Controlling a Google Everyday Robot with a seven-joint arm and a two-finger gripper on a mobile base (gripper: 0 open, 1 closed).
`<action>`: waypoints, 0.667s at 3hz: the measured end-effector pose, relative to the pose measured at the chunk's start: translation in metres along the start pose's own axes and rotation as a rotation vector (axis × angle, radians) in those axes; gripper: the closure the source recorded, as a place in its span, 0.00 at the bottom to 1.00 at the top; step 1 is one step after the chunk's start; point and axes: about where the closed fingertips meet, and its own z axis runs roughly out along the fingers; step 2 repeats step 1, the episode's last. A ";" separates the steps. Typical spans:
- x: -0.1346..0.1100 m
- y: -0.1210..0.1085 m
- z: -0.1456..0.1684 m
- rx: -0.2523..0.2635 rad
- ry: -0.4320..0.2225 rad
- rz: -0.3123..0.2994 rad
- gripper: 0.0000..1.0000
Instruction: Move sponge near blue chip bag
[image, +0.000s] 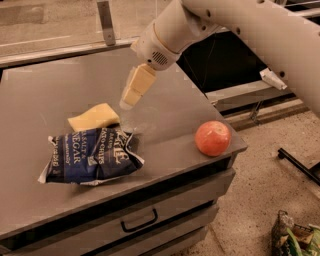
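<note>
**Sponge Lay by the Bag, Gripper Hung Above It**

The sponge (94, 116) lay flat on the grey table (45, 90), at the 12 o'clock side of the blue chip bag (90, 156), and looked to be touching the bag's crumpled top edge. The gripper (131, 95) hung in the air at the sponge's 2 o'clock, tilted downward and holding nothing. Whether it was apart or together could not be told.

With the sponge that close to the bag, the task looked as good as done, and the danger lay in any further motion. A dip toward 8 o'clock could have nudged the soft sponge away or snagged the bag's foil and dragged both. A swing toward 4 o'clock risked the apple (213, 138), which sat well apart near the table's front right corner. Being round, it would likely have rolled off the edge.
</note>
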 end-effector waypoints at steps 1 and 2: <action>-0.002 0.000 -0.004 0.007 0.001 -0.001 0.00; -0.002 0.000 -0.004 0.007 0.001 -0.001 0.00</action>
